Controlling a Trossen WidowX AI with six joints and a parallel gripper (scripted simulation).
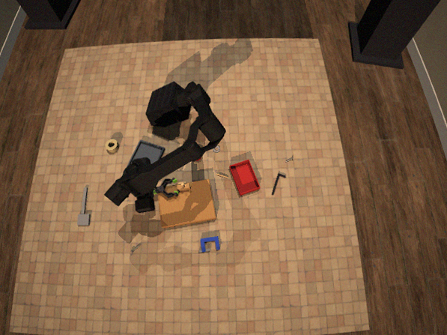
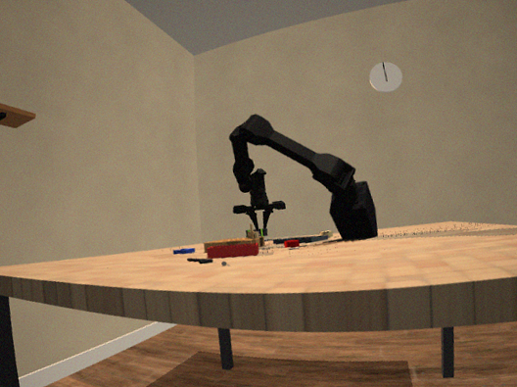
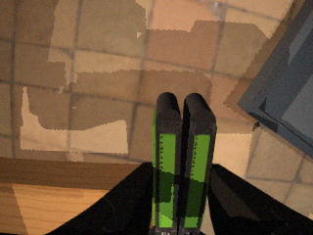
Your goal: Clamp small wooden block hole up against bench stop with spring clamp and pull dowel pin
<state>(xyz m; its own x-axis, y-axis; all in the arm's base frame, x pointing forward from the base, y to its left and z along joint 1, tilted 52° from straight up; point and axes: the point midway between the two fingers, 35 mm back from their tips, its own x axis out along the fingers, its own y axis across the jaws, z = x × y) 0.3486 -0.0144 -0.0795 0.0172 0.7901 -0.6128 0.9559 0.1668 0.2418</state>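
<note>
The gripper holds the green-handled spring clamp, handles squeezed together, at the wooden board's rear-left edge. The small wooden block lies just beside it. A red tray sits apart, rightward.

The top view looks straight down from high above the table. The exterior view sits low, near the table's edge, facing the distant arm. The wrist view looks closely down past the gripper.
</note>
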